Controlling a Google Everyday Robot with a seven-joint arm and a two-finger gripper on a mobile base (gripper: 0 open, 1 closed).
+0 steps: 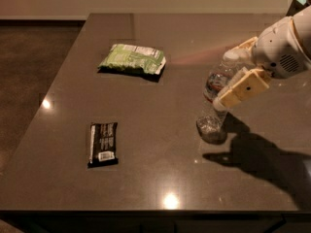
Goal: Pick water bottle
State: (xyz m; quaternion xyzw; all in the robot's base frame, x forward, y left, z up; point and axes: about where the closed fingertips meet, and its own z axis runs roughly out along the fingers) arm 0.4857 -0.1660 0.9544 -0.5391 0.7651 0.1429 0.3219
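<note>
Three things sit on the table. A black bar lies flat toward the front left corner. A sealed green bag lies nearer the far edge. On the right half stands the capped bottle; its contents can't be made out. The gripper straddles its upper part, jaws apart, one finger each side.
</note>
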